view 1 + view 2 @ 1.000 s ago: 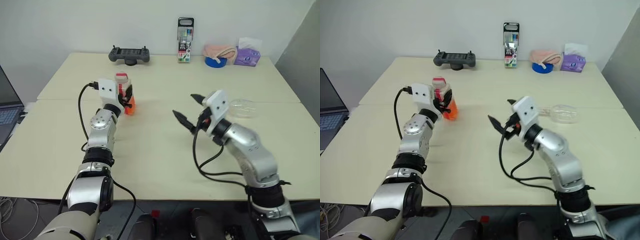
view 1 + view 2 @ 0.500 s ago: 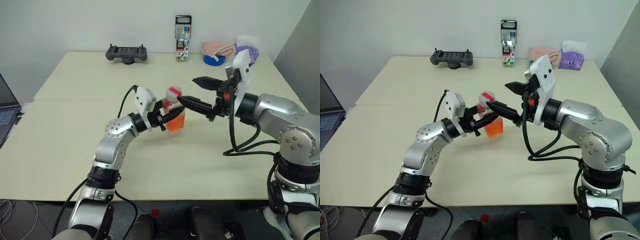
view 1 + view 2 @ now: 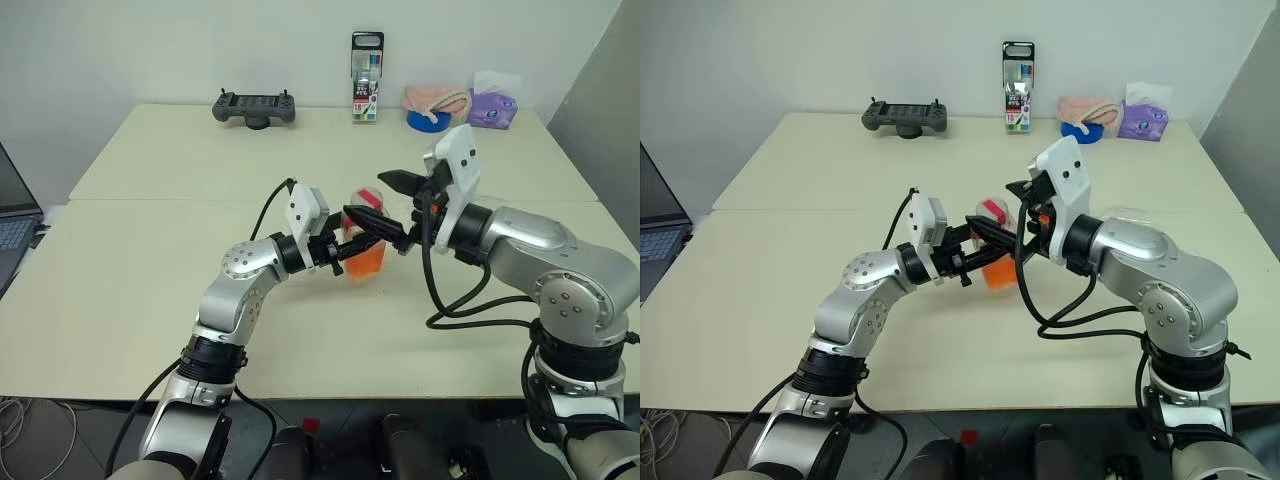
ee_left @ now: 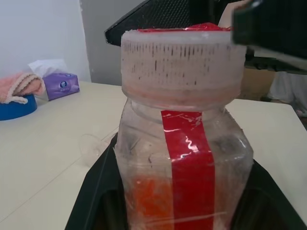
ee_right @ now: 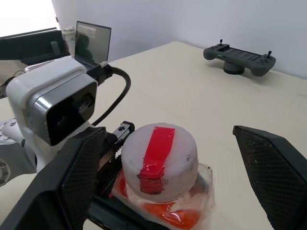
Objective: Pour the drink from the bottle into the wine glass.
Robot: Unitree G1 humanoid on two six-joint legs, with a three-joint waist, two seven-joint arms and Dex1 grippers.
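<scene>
Since a second ago the left hand [image 3: 345, 247] has carried the bottle [image 3: 366, 245] from the left half of the worktop [image 3: 150, 290] to its middle, and the right hand [image 3: 385, 200] has swung in to meet it. Now the left hand's fingers are clamped tight on the bottle's squarish body, holding it upright just above the worktop, with the orange-red drink [image 4: 156, 196] pooled in its lower part. The right hand's fingers stand fully spread, one on each side of the white-and-red cap [image 5: 158, 151], holding nothing.

The step in hand looks like uncapping: the right hand would need to close on the cap and twist it off before any pouring can start. The wine glass [image 3: 1130, 213] lies further right, mostly hidden behind the right arm, so its pose cannot be told.

Count: one bottle, one wine glass, one controller [image 3: 253, 106], one marker pack [image 3: 367, 63], one tissue box [image 3: 492, 112], one blue roll of tape [image 3: 428, 121].
</scene>
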